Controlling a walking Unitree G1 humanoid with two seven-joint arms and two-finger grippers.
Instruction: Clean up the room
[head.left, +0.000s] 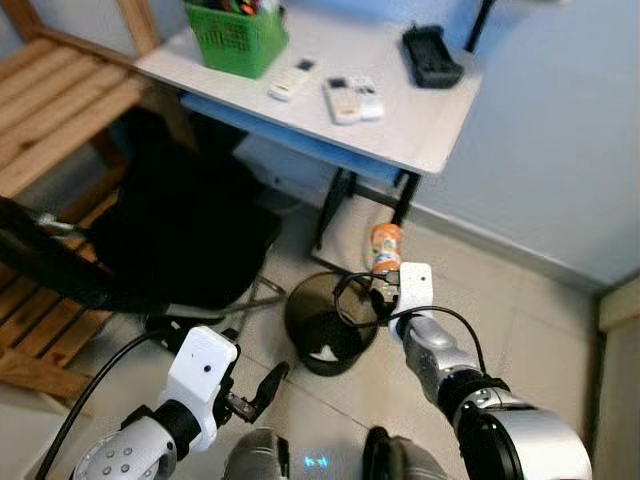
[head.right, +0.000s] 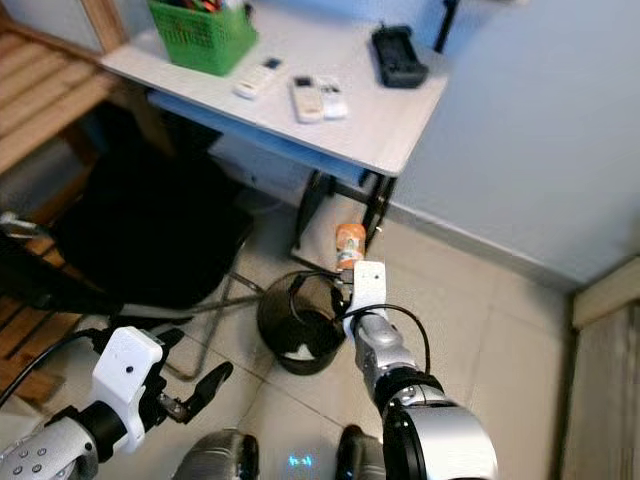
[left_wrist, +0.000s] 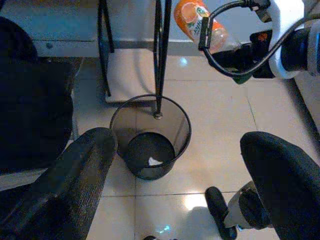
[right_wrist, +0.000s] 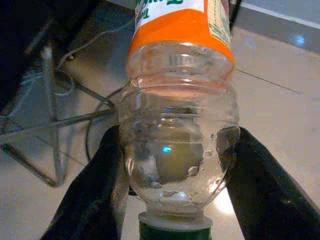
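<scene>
My right gripper (head.left: 386, 278) is shut on a clear plastic bottle (head.left: 386, 244) with an orange label. It grips the bottle near its green cap, as the right wrist view shows on the bottle (right_wrist: 180, 125). The bottle hangs just past the far rim of a black mesh waste bin (head.left: 308, 312) on the tiled floor. A white scrap (left_wrist: 155, 161) lies at the bin's bottom. My left gripper (head.left: 262, 388) is open and holds nothing, low at the near left of the bin.
A white table (head.left: 430, 120) stands behind the bin, carrying a green basket (head.left: 236, 38), three remotes (head.left: 352, 98) and a black device (head.left: 431, 56). Its black legs (left_wrist: 161, 55) come down beside the bin. A black chair (head.left: 185, 230) and a wooden bench (head.left: 45, 110) are at left, and a blue wall is at right.
</scene>
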